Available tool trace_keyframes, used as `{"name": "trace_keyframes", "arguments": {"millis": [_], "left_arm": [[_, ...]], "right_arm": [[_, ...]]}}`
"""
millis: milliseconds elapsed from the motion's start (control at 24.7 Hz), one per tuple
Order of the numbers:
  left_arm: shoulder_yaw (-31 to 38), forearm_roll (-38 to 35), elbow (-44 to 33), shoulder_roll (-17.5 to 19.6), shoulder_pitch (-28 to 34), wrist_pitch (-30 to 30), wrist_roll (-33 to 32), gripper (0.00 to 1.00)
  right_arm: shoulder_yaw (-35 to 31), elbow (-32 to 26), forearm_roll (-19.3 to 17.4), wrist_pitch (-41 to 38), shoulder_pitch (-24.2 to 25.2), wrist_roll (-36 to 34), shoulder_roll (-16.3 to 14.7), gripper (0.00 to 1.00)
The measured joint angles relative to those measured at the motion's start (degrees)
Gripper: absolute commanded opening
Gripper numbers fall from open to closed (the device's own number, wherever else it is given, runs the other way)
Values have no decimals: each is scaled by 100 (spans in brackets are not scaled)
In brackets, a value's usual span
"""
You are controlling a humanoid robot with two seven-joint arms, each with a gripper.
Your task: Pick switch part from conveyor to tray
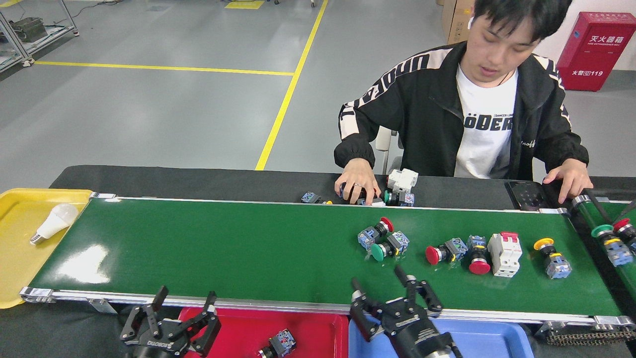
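Several switch parts lie on the right half of the green conveyor (223, 248): a red-capped one (375, 232), a green-capped one (390, 247), two more red ones (442, 251) (478, 256) and a yellow-capped one (551, 256). One switch part (278, 344) rests in the red tray (238, 325) below the belt. My right gripper (377, 278) stands open and empty over the belt's near rail, just short of the green-capped part. My left gripper (185, 296) hovers open at the red tray's left edge, holding nothing.
A white breaker (504, 253) stands among the parts. A blue tray (497, 338) sits right of the red one. A person's hand (357, 184) handles parts on the black table behind the belt. A yellow tray (20, 238) holds a bulb (52, 222). A narrower belt (611, 233) carries more parts.
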Motion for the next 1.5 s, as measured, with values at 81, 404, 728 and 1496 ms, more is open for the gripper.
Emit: {"name": "trace_keyframes", "arguments": {"millis": [81, 404, 728, 1496], "left_arm": [[-343, -47, 70, 0, -255, -258, -12, 100], [-1590, -705, 1313, -23, -1481, -539, -41, 100], [-1814, -713, 3127, -91, -2691, -84, -66, 100], [-1778, -689, 4827, -187, -3834, 95, 252, 100]], "right_arm": [[-273, -1, -1, 70, 261, -262, -36, 96], [-439, 70, 0, 186, 315, -503, 47, 96], [204, 1216, 269, 1036, -918, -44, 288, 96], [622, 2536, 79, 905, -2071, 350, 122, 6]]}}
